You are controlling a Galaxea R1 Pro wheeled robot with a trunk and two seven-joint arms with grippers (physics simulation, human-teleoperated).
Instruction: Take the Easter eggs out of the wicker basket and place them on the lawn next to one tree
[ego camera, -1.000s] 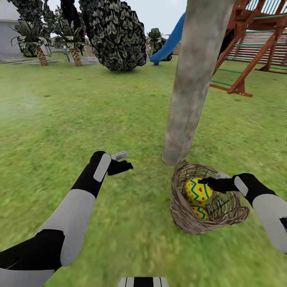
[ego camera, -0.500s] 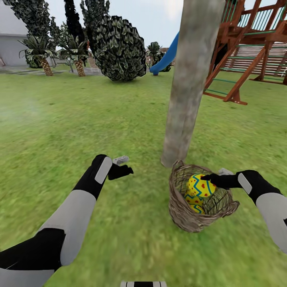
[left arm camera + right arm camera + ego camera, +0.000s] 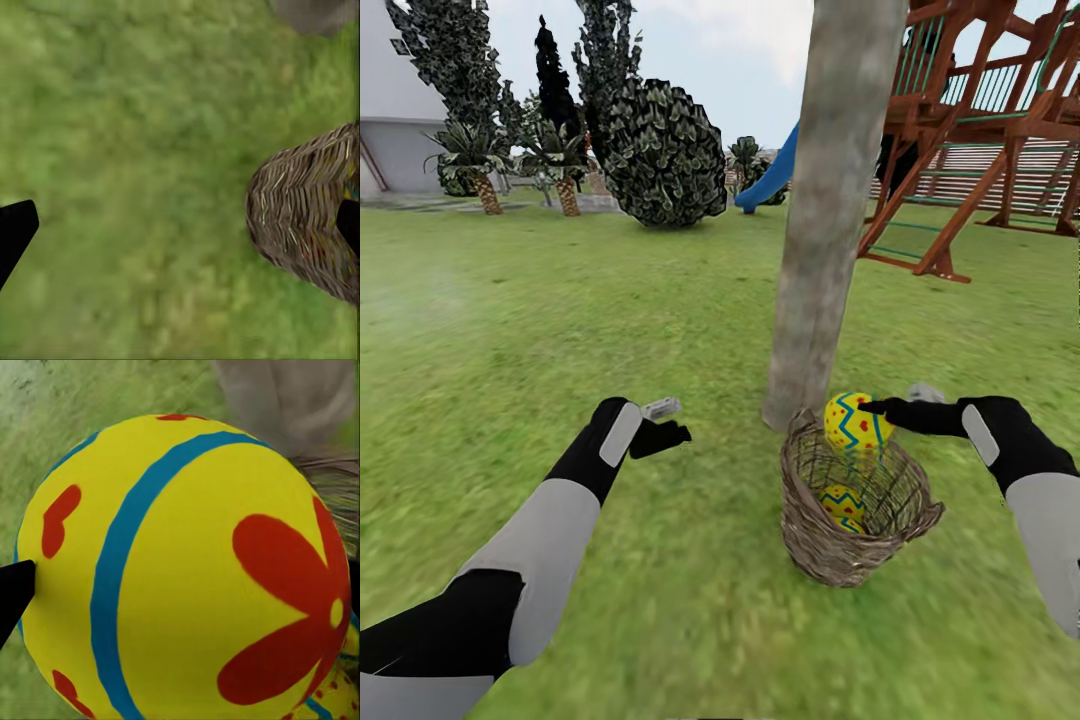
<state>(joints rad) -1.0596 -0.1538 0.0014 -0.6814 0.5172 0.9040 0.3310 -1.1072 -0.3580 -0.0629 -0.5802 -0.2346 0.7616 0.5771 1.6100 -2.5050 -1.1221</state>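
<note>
- Right gripper [image 3: 882, 407] clamped on one Easter egg [image 3: 855, 422], holding it just above the wicker basket [image 3: 855, 520] rim, on the side nearest the tree [image 3: 830, 210].
- Right wrist view: same egg [image 3: 187, 570] sits between the dark fingertips [image 3: 15, 589], contact on opposite sides around its widest part.
- Left gripper [image 3: 665, 422] holds nothing, fingers apart, hovering over the lawn [image 3: 510, 330] well clear of the basket; its wrist camera sees the basket wall [image 3: 304, 217] from the side.
- At least one more egg [image 3: 843, 503] lies low in the basket; a third can't be confirmed through the weave.
- Handling, my read: egg looks rigid, smooth, rounded, so it's liable to squirt out of a two-finger pinch. Hold across the widest band, not near the tips. Probably light.
- Basket looks light too, open weave, leaning; a snagged finger could tip it.
- Right arm pose: forearm comes in from the right, wrist roughly level, fingers pointing left toward the trunk.
- Left arm: elbow bent, forearm reaching forward, gripper low over grass.
- Trunk base is just beside the basket, so the drop spot is near.
</note>
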